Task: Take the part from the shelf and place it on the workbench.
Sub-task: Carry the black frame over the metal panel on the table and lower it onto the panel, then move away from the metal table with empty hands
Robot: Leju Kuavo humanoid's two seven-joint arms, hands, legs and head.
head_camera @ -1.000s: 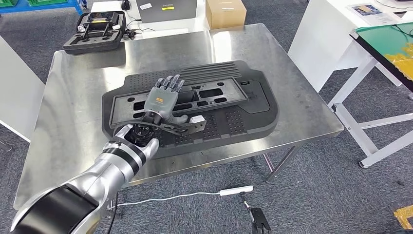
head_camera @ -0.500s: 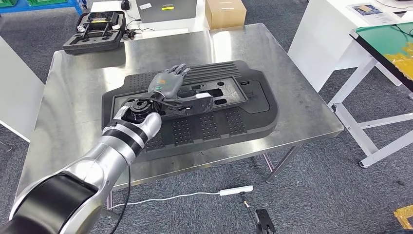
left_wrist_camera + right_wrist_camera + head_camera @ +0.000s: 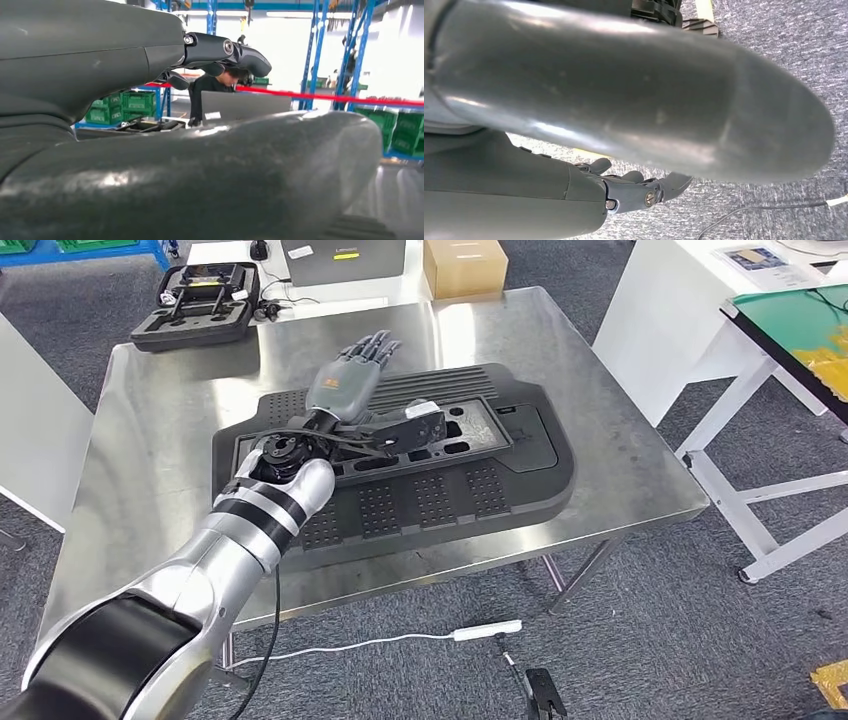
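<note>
The part [image 3: 470,490] is a large flat black panel with ribs and cut-outs, lying on the steel workbench [image 3: 150,440]. My left hand [image 3: 345,390] hovers over its back left area, fingers stretched out and apart toward the far edge, thumb [image 3: 415,425] pointing right, nothing held. I cannot tell whether the palm touches the panel. In the left wrist view the thumb [image 3: 225,170] and fingers [image 3: 225,50] stand apart with nothing between them. My right hand [image 3: 634,195] hangs over grey carpet, fingers loosely extended and empty.
A black case [image 3: 195,302] sits at the workbench's far left corner, with a cardboard box [image 3: 463,265] behind. A white table [image 3: 680,320] and a green mat [image 3: 800,330] stand right. A cable and power strip [image 3: 485,630] lie on the floor. A person [image 3: 215,87] sits behind a laptop [image 3: 245,105].
My left hand has moved away from the panel's front toward its far edge and risen, fingers still spread. The panel lies where it was.
</note>
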